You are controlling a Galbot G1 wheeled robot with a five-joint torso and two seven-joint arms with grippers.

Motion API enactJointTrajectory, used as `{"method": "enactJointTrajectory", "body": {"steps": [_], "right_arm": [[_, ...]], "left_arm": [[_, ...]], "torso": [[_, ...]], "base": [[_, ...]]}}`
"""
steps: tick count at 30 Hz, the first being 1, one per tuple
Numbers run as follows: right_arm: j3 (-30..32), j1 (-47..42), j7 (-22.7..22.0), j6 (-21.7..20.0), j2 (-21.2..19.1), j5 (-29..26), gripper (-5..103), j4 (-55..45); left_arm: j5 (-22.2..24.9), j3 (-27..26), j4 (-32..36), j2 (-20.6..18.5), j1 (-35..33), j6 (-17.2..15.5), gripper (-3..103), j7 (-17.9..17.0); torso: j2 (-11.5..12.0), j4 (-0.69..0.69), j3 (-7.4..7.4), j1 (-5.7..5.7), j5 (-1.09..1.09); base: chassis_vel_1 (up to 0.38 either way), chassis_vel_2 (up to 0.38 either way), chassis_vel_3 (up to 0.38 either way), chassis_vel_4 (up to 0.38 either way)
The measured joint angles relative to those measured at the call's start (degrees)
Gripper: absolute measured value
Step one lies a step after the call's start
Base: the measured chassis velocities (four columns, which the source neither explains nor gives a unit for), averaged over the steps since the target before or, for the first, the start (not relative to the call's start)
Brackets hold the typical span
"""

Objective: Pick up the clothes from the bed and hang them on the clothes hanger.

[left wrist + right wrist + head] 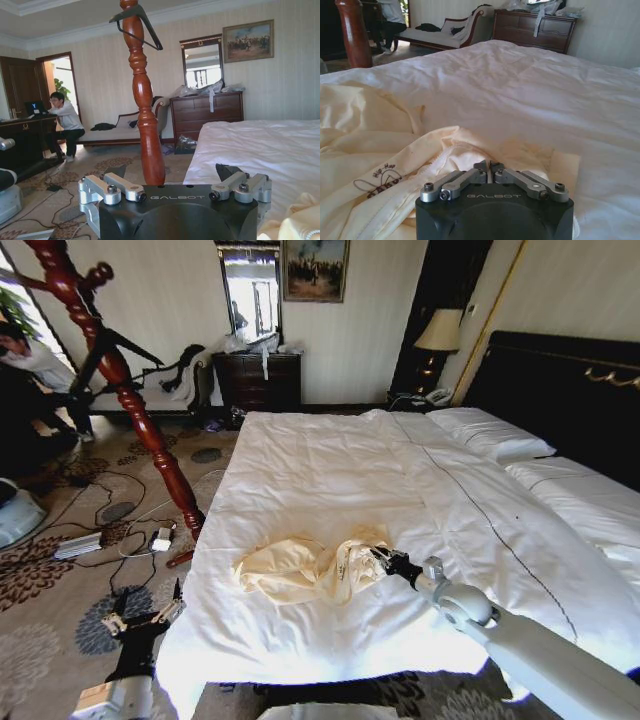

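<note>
Down by the carpet off the bed's corner, the left pincer [150, 618] waits with its fingers spread wide and empty, parked clear of the work. Above it, the black clothes hanger [137, 26] perches on the red wooden stand [120, 370]. On the bed [330, 460], the cream shirt [300, 570] lies crumpled near the foot edge, the right pincer [378, 556] closed tight on a fold, seemingly to lift it.
</note>
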State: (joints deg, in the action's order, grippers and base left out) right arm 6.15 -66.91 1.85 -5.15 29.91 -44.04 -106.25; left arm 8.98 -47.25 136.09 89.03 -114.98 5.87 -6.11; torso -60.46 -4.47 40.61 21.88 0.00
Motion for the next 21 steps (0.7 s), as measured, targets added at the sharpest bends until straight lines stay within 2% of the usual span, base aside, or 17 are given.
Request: {"method": "enactJointTrajectory", "body": {"steps": [2, 5, 6, 7, 9, 10, 13, 14, 16, 18, 19, 21], "right_arm": [[0.65, -0.70, 0.86, 0.85, -0.22, -0.30, 2, -0.19], [2.77, -2.32, 5.19, 6.20, -0.35, -3.28, 0, -1.22], [2.77, -2.32, 5.19, 6.20, -0.35, -3.28, 0, -1.22], [4.32, -2.16, 7.27, 9.39, 0.27, -6.28, 0, -2.36], [4.57, -1.93, 7.57, 10.02, 0.46, -7.09, 0, -2.69], [5.39, -0.08, 8.29, 12.10, 1.37, -10.82, 0, -4.39], [5.85, 5.18, 7.96, 13.80, 3.08, -16.96, 0, -5.88], [5.85, 5.18, 7.96, 13.80, 3.08, -16.96, 0, -5.88], [5.87, 9.17, 7.31, 14.45, 4.42, -20.51, 0, -5.78], [6.77, 13.64, 5.76, 14.70, 6.49, -25.40, 0, -5.42], [6.77, 13.64, 5.76, 14.70, 6.49, -25.40, 0, -5.42], [9.52, 16.00, 2.64, 14.60, 8.28, -29.41, 0, -6.05]], "left_arm": [[-0.13, 0.11, -0.02, 0.06, 0.01, 0.02, 100, -0.02], [-0.20, 0.15, -0.05, 0.12, 0.05, 0.09, 100, -0.22], [-0.20, 0.15, -0.05, 0.12, 0.05, 0.09, 100, -0.22], [-0.03, 0.00, -0.05, 0.09, 0.13, 0.11, 100, -0.42], [0.02, -0.03, -0.05, 0.08, 0.14, 0.12, 100, -0.47], [0.24, -0.10, -0.06, 0.03, 0.16, 0.13, 100, -0.55], [0.43, -0.11, -0.06, -0.01, 0.23, 0.13, 100, -0.59], [0.43, -0.11, -0.06, -0.01, 0.23, 0.13, 100, -0.59], [0.48, -0.07, -0.01, -0.01, 0.31, 0.13, 100, -0.60], [0.52, -0.01, 0.13, -0.02, 0.32, 0.13, 100, -0.61], [0.52, -0.01, 0.13, -0.02, 0.32, 0.13, 100, -0.61], [0.62, 0.01, 0.25, -0.01, 0.31, 0.12, 100, -0.61]], "torso": [[0.00, 0.00, 0.00, 0.00, 0.00], [0.00, -0.01, 0.00, 0.00, 0.00], [0.00, -0.01, 0.00, 0.00, 0.00], [0.00, 0.00, 0.00, 0.00, 0.00], [0.00, 0.00, 0.00, 0.00, 0.00], [0.00, 0.00, 0.00, 0.00, 0.01], [0.00, 0.01, 0.00, 0.00, -0.01], [0.00, 0.01, 0.00, 0.00, -0.01], [0.00, 0.02, 0.00, 0.00, -0.02], [0.00, 0.01, 0.00, 0.01, 0.02], [0.00, 0.01, 0.00, 0.01, 0.02], [0.00, 0.04, 0.00, 0.00, -0.02]], "base": [[0.000, 0.000, 0.000, 0.000], [0.000, 0.000, 0.000, 0.000], [0.000, 0.000, 0.000, 0.000], [0.000, 0.000, 0.000, 0.000], [0.000, 0.000, 0.000, 0.000], [0.000, 0.000, 0.000, 0.000], [0.000, 0.000, 0.000, 0.000], [0.000, 0.000, 0.000, 0.000], [0.000, 0.000, 0.000, 0.000], [0.000, 0.000, 0.000, 0.000], [0.000, 0.000, 0.000, 0.000], [0.000, 0.000, 0.000, 0.000]]}}
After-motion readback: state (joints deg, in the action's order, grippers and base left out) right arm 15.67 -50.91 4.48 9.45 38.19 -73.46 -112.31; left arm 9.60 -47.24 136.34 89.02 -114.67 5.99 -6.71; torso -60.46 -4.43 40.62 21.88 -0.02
